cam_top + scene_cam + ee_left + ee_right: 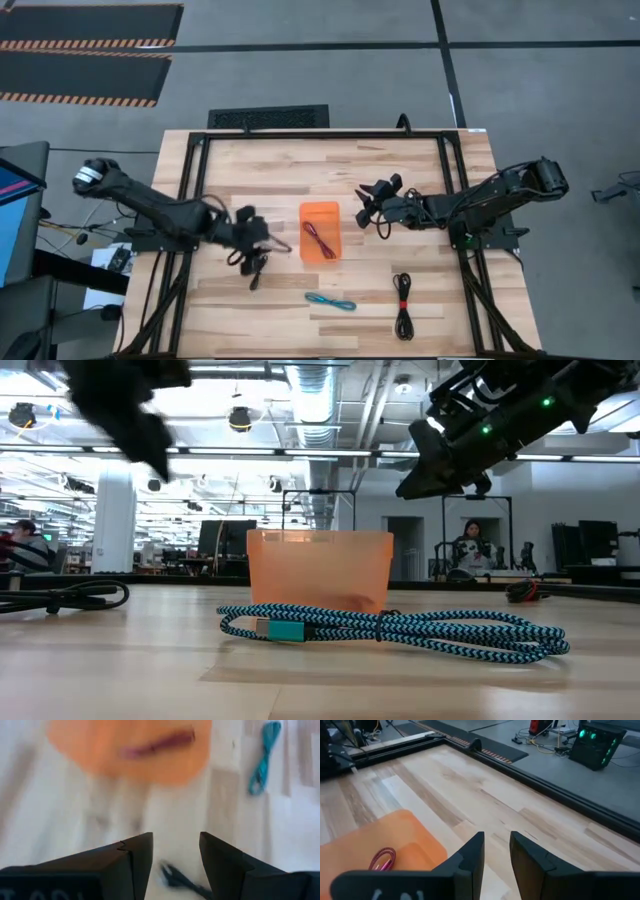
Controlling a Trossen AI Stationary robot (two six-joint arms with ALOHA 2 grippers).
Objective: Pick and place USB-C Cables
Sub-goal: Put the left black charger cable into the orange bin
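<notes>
From above, the left gripper [255, 240] is hanging over a black cable [256, 268] lying toward the table's [260, 160] left side, just left of the orange bin [320, 212] at the centre, with its fingers parted and nothing between them; the right gripper [368, 203] is waiting just right of the bin, fingers apart and empty. The bin is holding one maroon cable [320, 240]; a teal cable [330, 301] and a black one with a red tie [403, 303] are lying nearer the front edge. From table height, the teal cable [395, 628] is stretching in front of the bin [320, 568] (its contents are not readable here). The left wrist view is showing open fingers [132, 857] straddling the black cable's [180, 879] end, the bin [130, 745] beyond. The right wrist view is showing parted fingers [470, 855] over bare wood beside the bin [395, 840]. My worry: the pinch looks off-centre, so closing may catch only one strand, letting the bundle slip or uncoil and snag the bin rim.
</notes>
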